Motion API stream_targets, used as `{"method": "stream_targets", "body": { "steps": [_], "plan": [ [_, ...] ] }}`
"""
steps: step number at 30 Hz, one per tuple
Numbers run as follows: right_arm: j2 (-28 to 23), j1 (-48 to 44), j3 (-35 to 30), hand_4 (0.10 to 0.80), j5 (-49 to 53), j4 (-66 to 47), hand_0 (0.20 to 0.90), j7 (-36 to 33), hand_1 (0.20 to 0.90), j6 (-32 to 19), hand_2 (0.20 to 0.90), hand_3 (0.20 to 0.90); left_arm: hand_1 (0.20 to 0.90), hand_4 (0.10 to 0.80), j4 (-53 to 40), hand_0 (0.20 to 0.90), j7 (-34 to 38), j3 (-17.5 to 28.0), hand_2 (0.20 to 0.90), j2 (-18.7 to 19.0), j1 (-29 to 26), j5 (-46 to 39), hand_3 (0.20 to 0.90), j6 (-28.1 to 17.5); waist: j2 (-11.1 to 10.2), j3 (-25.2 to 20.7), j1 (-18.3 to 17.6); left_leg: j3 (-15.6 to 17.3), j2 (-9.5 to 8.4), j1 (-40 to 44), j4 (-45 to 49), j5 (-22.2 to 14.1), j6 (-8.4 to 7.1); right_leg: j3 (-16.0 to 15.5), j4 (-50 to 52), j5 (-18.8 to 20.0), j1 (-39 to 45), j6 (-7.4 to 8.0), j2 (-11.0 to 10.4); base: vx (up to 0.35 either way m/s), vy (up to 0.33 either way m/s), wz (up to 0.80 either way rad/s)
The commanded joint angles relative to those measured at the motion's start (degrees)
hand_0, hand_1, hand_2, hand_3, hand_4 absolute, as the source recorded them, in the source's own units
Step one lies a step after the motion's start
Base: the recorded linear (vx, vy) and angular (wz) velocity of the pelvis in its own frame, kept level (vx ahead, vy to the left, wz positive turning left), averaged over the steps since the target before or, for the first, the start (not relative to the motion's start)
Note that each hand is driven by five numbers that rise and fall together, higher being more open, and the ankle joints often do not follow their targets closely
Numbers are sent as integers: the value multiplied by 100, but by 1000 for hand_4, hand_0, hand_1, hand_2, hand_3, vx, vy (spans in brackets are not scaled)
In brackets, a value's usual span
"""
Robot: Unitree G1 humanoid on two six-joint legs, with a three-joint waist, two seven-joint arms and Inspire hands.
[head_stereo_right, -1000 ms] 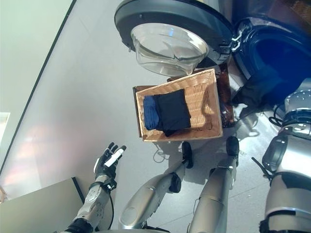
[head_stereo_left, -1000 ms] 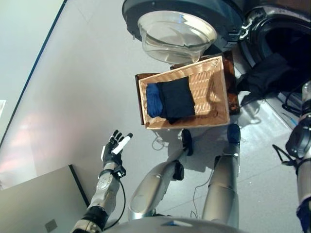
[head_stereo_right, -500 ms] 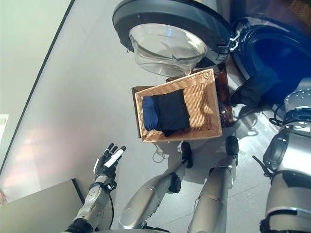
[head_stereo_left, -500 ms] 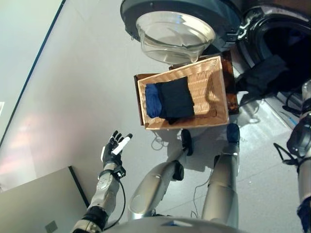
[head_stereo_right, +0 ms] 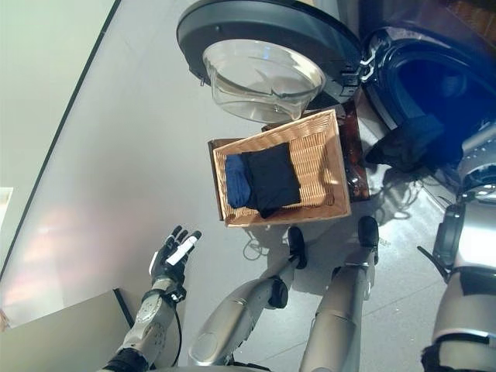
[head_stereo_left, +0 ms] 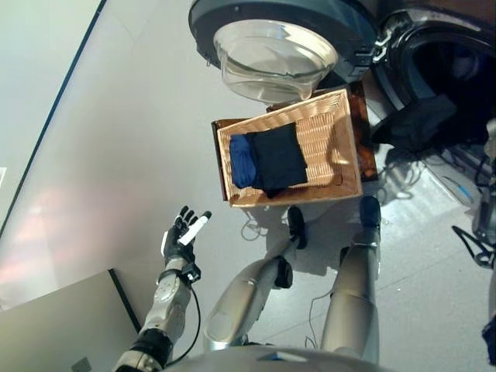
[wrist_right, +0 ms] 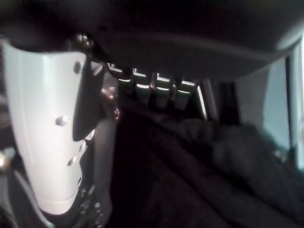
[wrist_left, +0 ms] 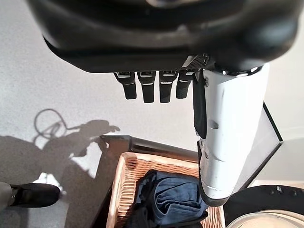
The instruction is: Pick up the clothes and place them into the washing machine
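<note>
- Grey floor [head_stereo_left: 116, 155] carries a wicker basket [head_stereo_left: 341, 147] with 2 folded garments [head_stereo_left: 267, 159].
- Black cloth [head_stereo_left: 418, 124] drapes the washing machine [head_stereo_left: 434, 54] mouth.
- Left hand [head_stereo_left: 182, 236]: fingers straight, empty.
- Right hand [wrist_right: 156, 57]: grip unclear.

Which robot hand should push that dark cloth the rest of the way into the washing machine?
Probably the right hand: its wrist view shows the dark garment just beyond its fingers, draped over the washing machine's opening. The left hand hangs open over bare floor, far away.
</note>
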Motion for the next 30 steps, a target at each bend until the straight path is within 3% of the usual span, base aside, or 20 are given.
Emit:
{"method": "stream_targets", "body": {
  "steps": [1,12,21,24,28,29,30],
  "plan": [
    [-801,-720,1254,800,-1179,-315,900,-345,900,-158,900,900,900,800,47,900,274,328,900,539,331,110,900,-281,121,-500,83,-75,248,-322,408,-109,-759,-215,299,-490,181,-481,519,0,0,0],
    [-606,-337,1687,800,-3114,-416,900,-657,900,669,900,900,900,800,6,900,241,470,900,460,299,171,900,-310,125,-499,96,-60,246,-363,418,-100,-744,-184,289,-452,155,-475,552,0,0,0],
    [-276,892,858,800,-3795,-1477,900,-1325,900,668,900,900,900,800,78,900,334,564,900,274,203,271,900,-411,151,-481,80,-55,243,-365,396,-92,-738,-173,278,-449,153,-467,563,0,0,0],
    [504,2171,-120,800,-4162,-2620,900,-1902,900,527,900,900,900,800,88,900,443,583,900,157,166,397,900,-494,175,-398,-3,-63,229,-348,411,-104,-723,-146,315,-479,169,-489,580,0,0,0],
    [1318,3155,-533,800,-4459,-3305,900,-2218,900,318,900,900,900,800,180,900,488,555,900,61,125,464,900,-543,207,-347,-43,-64,218,-323,409,-132,-712,-126,318,-527,206,-493,574,-3,2,-3],
    [1324,3164,-539,800,-4463,-3316,900,-2219,900,319,900,900,900,800,179,900,489,555,900,64,126,464,900,-544,202,-356,-30,-56,228,-341,404,-107,-711,-120,303,-489,188,-494,584,11,12,-8],
    [1722,3482,-565,800,-4513,-3478,900,-2259,900,202,900,900,900,800,210,900,532,538,900,41,141,508,900,-578,221,-338,-45,-46,222,-342,419,-130,-705,-124,336,-525,185,-495,569,-16,6,-4]
  ]
}}
